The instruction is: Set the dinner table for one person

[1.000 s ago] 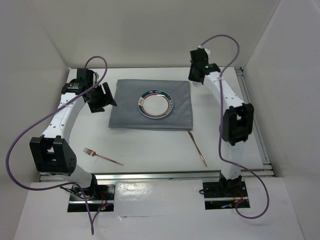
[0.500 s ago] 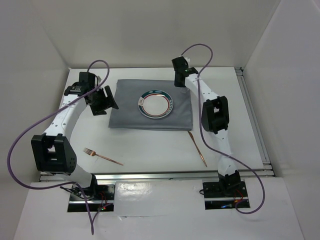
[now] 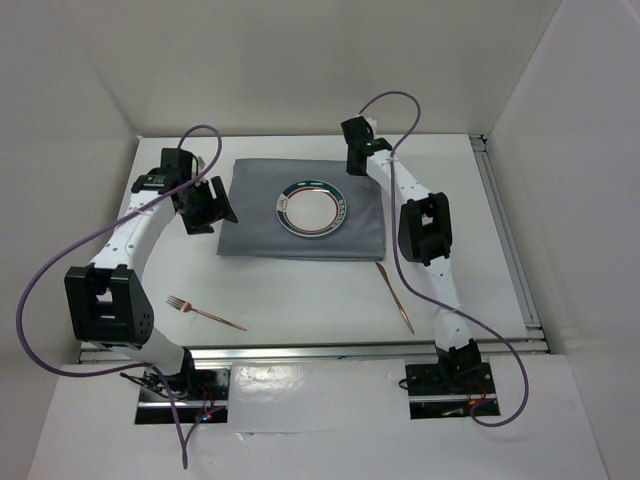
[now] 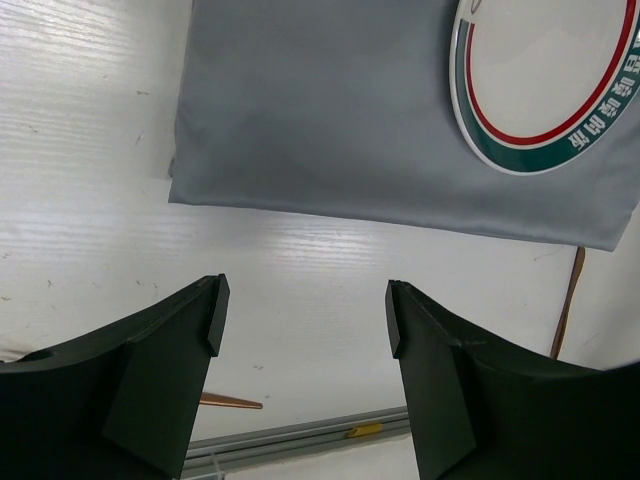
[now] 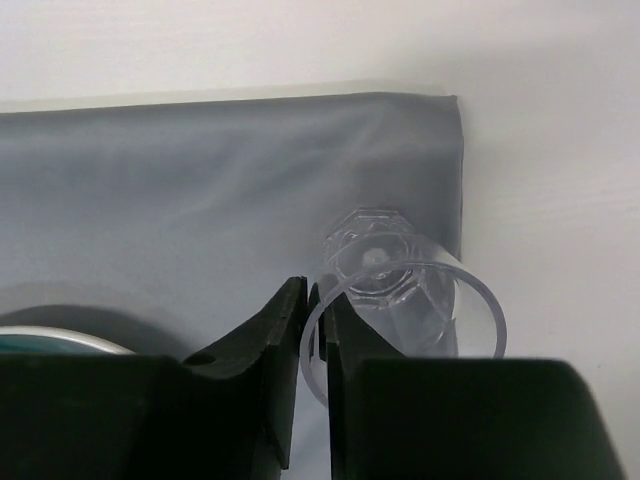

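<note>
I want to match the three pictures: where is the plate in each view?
Top view: plate in the centre, on the grey cloth.
Left wrist: plate in the upper right corner, cut off.
Right wrist: only a sliver of plate rim, lower left edge.
Shared landmark: the grey cloth under it.

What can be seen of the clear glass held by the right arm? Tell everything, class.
The glass is a clear, colourless tumbler, glass or plastic, seen from above: a round open rim and a thicker faceted base. It looks empty and roughly upright. The right claw pinches its wall, one finger inside the rim, one outside. It is above a corner of the grey cloth, near the cloth's edge; whether its base touches the cloth cannot be told.
</note>
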`<state>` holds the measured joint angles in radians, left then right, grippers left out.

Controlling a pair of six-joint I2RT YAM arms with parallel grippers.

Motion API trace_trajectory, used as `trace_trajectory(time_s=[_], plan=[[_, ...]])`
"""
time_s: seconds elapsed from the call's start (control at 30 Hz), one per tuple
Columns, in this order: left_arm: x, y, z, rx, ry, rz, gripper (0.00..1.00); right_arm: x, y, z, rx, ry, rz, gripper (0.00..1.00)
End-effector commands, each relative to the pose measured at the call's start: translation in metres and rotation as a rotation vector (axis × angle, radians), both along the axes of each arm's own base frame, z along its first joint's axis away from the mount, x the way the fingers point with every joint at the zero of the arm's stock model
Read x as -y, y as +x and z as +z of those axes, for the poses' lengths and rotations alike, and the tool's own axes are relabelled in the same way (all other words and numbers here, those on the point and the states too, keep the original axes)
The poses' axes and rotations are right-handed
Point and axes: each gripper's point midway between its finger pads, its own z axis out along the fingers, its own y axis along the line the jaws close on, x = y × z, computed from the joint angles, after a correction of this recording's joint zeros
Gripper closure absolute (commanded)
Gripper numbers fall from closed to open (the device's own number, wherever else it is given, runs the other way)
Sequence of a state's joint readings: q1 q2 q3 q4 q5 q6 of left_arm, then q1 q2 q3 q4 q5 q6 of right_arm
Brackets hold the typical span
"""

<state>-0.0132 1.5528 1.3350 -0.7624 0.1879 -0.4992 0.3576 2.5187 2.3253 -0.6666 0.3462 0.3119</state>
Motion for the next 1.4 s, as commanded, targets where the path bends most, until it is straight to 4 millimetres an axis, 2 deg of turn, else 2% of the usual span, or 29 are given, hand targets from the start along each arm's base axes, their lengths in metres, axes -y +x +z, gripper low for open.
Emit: trace_trajectory(time_s=[0.0,0.03,0.07,0.1,0.17,0.2,0.33,0.37,0.4,0.43,0.47,0.5,0.53,0.57,0.6,0.63,0.73,0.77,0.8,0.83,0.87,0.9,0.97,1.0,1.07,1.1,1.17,1.23,1.37], plan=[[0.002,0.004,-0.002,0.021,-0.002,-0.018,0.19,-0.007,0.018,0.015,0.069,0.019,0.022,0.81],[0.002,0.004,-0.002,0.021,-0.002,-0.018,0.19,-0.007,0.018,0.015,0.069,0.019,0.022,0.76],[0.002,0.004,-0.002,0.021,-0.002,-0.018,0.19,-0.009,0.018,0.014,0.066,0.027,0.031,0.67],[0.002,0.004,0.001,0.03,-0.002,-0.018,0.19,-0.018,0.018,0.023,0.086,0.044,0.048,0.49],[0.002,0.004,0.002,0.03,-0.002,-0.018,0.19,-0.02,0.02,0.036,0.108,0.059,0.055,0.37],[0.002,0.002,-0.002,0.021,-0.002,-0.018,0.19,-0.023,0.021,0.047,0.125,0.075,0.065,0.26],[0.002,0.001,0.001,0.03,-0.002,-0.018,0.19,-0.03,0.016,0.086,0.176,0.094,0.089,0.2],[0.002,0.001,0.001,0.03,-0.002,-0.018,0.19,-0.028,0.013,0.11,0.209,0.105,0.09,0.2],[0.002,0.001,0.001,0.03,-0.002,-0.018,0.19,-0.027,0.01,0.123,0.227,0.111,0.09,0.2],[-0.006,-0.001,0.001,0.027,0.038,0.006,0.18,-0.035,0.0,0.154,0.279,0.123,0.101,0.2],[-0.009,0.0,0.001,0.027,0.055,0.016,0.16,-0.038,-0.006,0.17,0.307,0.126,0.103,0.2],[-0.011,0.0,0.0,0.026,0.063,0.031,0.16,-0.042,-0.013,0.185,0.334,0.13,0.106,0.2],[-0.016,0.0,0.001,0.017,0.082,0.063,0.16,-0.049,-0.023,0.185,0.338,0.113,0.123,0.2],[-0.017,0.0,0.001,0.015,0.084,0.08,0.16,-0.042,-0.035,0.218,0.391,0.129,0.115,0.2],[-0.02,-0.004,-0.004,-0.014,0.089,0.12,0.16,-0.038,-0.043,0.225,0.394,0.13,0.115,0.19],[-0.026,-0.012,-0.012,-0.046,0.104,0.18,0.17,-0.04,-0.068,0.233,0.383,0.18,0.133,0.19],[-0.03,-0.019,-0.011,-0.05,0.114,0.226,0.17,-0.03,-0.099,0.219,0.322,0.197,0.13,0.19],[-0.034,-0.024,-0.015,-0.06,0.13,0.246,0.17,-0.024,-0.119,0.175,0.215,0.177,0.126,0.19],[-0.033,-0.026,-0.014,-0.058,0.124,0.258,0.17,-0.018,-0.14,0.183,0.217,0.207,0.125,0.19],[-0.034,-0.027,-0.007,-0.034,0.122,0.275,0.17,-0.016,-0.156,0.17,0.185,0.223,0.137,0.19],[-0.035,-0.032,-0.012,-0.049,0.121,0.298,0.17,-0.018,-0.173,0.156,0.144,0.265,0.149,0.19],[-0.038,-0.04,-0.014,-0.07,0.13,0.321,0.17,-0.012,-0.205,0.126,0.066,0.268,0.152,0.19],[-0.046,-0.056,-0.018,-0.086,0.15,0.411,0.17,-0.009,-0.234,0.102,-0.007,0.32,0.131,0.19],[-0.049,-0.064,-0.021,-0.098,0.157,0.437,0.17,-0.005,-0.259,0.071,-0.082,0.309,0.126,0.19],[-0.054,-0.087,-0.033,-0.156,0.155,0.533,0.2,-0.003,-0.282,0.066,-0.107,0.346,0.105,0.19],[-0.053,-0.094,-0.033,-0.156,0.145,0.553,0.22,-0.003,-0.299,0.05,-0.154,0.35,0.113,0.19],[-0.05,-0.107,-0.041,-0.185,0.126,0.578,0.23,-0.006,-0.312,0.051,-0.159,0.376,0.132,0.19],[-0.046,-0.123,-0.053,-0.239,0.102,0.614,0.24,-0.012,-0.323,0.049,-0.171,0.386,0.153,0.19],[-0.046,-0.139,-0.069,-0.296,0.103,0.683,0.24,-0.014,-0.33,0.052,-0.182,0.35,0.165,0.19]])
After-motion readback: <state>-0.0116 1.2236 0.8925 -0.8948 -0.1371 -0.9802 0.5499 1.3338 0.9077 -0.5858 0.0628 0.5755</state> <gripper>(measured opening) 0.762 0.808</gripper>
